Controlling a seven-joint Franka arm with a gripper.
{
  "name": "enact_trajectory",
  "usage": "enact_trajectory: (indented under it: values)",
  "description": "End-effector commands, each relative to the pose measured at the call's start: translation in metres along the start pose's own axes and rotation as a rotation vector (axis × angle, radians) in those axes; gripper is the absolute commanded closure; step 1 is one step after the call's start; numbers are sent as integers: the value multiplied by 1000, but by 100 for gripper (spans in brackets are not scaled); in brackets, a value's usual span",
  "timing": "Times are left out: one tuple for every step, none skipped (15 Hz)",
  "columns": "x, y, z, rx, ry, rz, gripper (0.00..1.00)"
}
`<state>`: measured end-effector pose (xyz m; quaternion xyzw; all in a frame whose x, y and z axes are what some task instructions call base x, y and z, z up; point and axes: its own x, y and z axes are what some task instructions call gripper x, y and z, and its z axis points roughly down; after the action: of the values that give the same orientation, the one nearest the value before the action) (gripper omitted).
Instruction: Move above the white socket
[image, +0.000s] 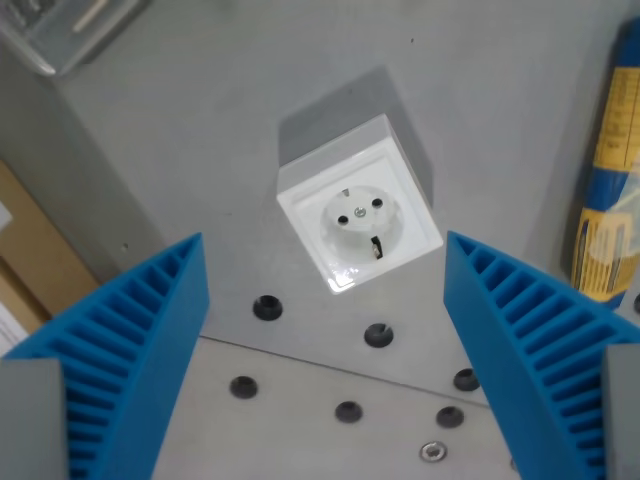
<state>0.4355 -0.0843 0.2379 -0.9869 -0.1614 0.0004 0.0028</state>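
White socket (358, 216) — sitting on the grey table (200, 150), centred beyond the gripper (325, 300) — blue ribbed fingers (140, 340) standing wide apart, gripping nothing.

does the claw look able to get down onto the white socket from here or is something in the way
Probably yes. The white socket sits in the open gap between the claw's two blue fingers, with bare grey table around it. The yellow-blue package lies well off to the wrist view's right.

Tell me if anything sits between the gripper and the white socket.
Nothing visible does. The white socket stands alone on the grey table, framed between the open gripper's blue fingers. The yellow and blue package lies off at the wrist view's right.
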Motion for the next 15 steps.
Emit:
enact_trajectory:
  values:
    - [-9, 7, 16, -6, 126, -293, 0]
    - [-11, 8, 20, -5, 128, -310, 0]
    - [-12, 9, 23, -5, 131, -319, 0]
    - [-13, 10, 27, -5, 135, -339, 0]
    - [-14, 11, 30, -4, 137, -355, 0]
    - [-16, 12, 33, -4, 141, -367, 0]
    - [-17, 13, 37, -2, 143, -373, 0]
    - [-18, 14, 40, -1, 146, -380, 0]
    - [-19, 14, 43, 1, 147, -389, 0]
    - [-20, 15, 46, 0, 151, -397, 0]
    - [-21, 16, 49, 2, 153, -403, 0]
    - [-22, 17, 51, 3, 155, -405, 0]
    - [-23, 17, 54, 5, 156, -406, 0]
    - [-24, 18, 56, 7, 158, -410, 0]
    - [-24, 19, 58, 10, 158, -412, 0]
